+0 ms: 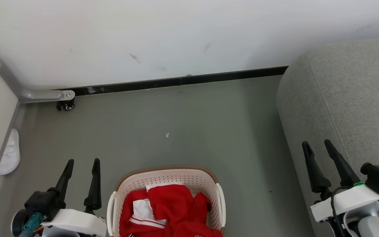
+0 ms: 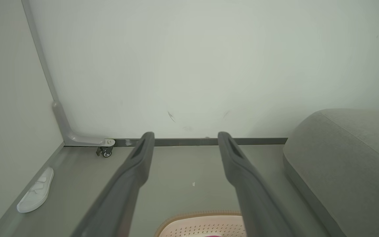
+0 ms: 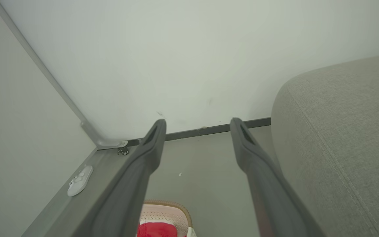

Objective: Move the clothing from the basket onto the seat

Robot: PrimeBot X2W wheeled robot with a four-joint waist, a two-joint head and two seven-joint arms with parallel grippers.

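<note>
Twice recording spread, empty state: left end effector [image 1: 83, 160], right end effector [image 1: 316, 142]. Noting clothing [image 1: 173, 207] lying crumpled inside basket [image 1: 176, 179], long axis indiscernible, near seat [image 1: 350, 98].

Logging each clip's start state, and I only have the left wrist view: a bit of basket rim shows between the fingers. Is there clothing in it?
Observer: Yes. The head view shows red clothing bunched inside the basket, one piece with white panels and thin stripes.
Operator: Where is the right gripper?
Observer: The right gripper hangs open and empty, showing against the left edge of the seat.
Operator: And the left gripper, is it over the basket?
Observer: No. In the head view the left gripper is open to the left of the basket, apart from its rim.
</note>
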